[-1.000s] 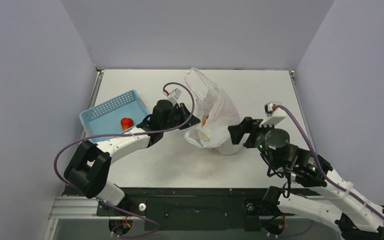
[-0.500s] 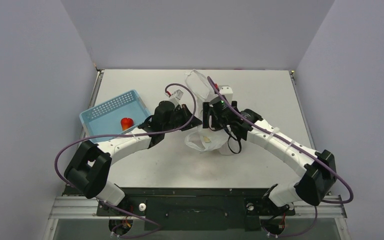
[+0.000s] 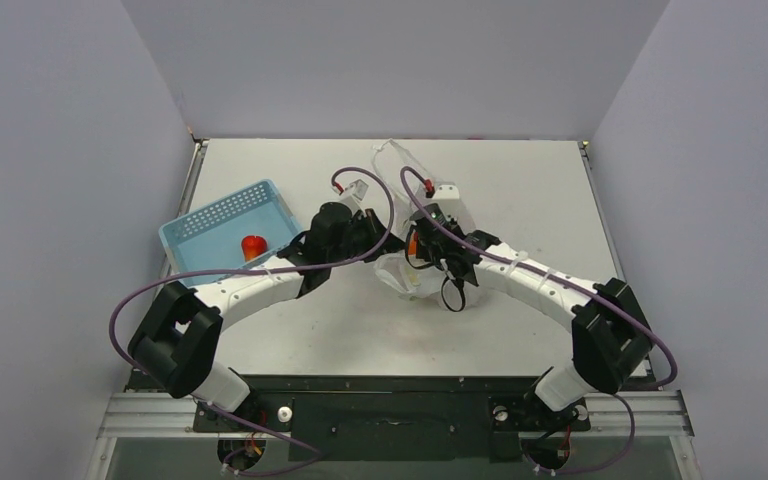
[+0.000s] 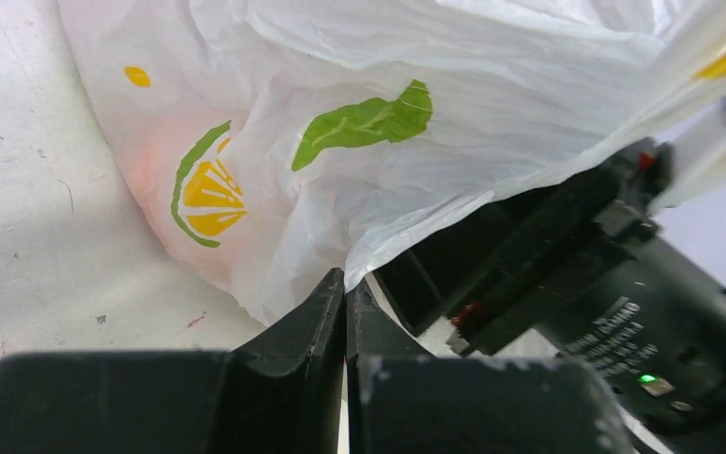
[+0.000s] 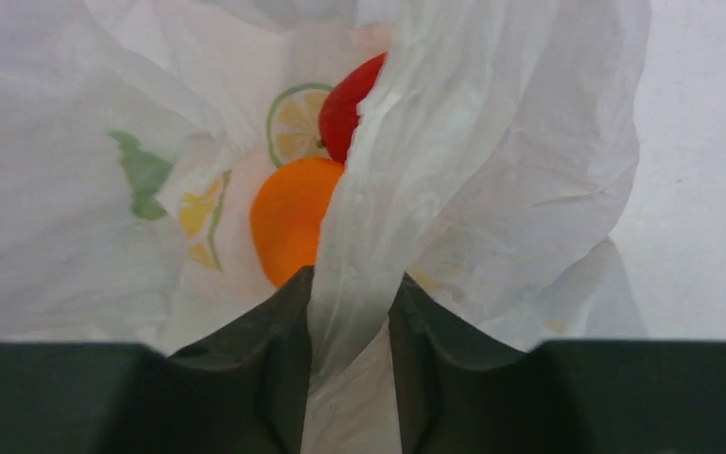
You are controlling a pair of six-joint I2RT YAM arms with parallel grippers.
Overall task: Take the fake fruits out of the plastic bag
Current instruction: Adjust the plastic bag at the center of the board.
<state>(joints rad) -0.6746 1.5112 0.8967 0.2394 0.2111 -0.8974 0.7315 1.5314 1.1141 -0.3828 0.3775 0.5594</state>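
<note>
Right wrist: crinkled white plastic bag (image 5: 492, 170), orange (image 5: 288, 222) and red piece (image 5: 345, 104) inside.

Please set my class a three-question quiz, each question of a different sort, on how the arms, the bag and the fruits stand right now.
1. True or false: the left gripper has its fingers shut on an edge of the plastic bag.
2. Multiple choice: in the right wrist view, what shows inside the bag?
A) an orange and a red fruit
B) only a banana
C) nothing at all
3. Fill in: outside the bag, one red toy fruit lies in the blue perforated ____.

Key: 1 true; 2 A; 3 basket.
</note>
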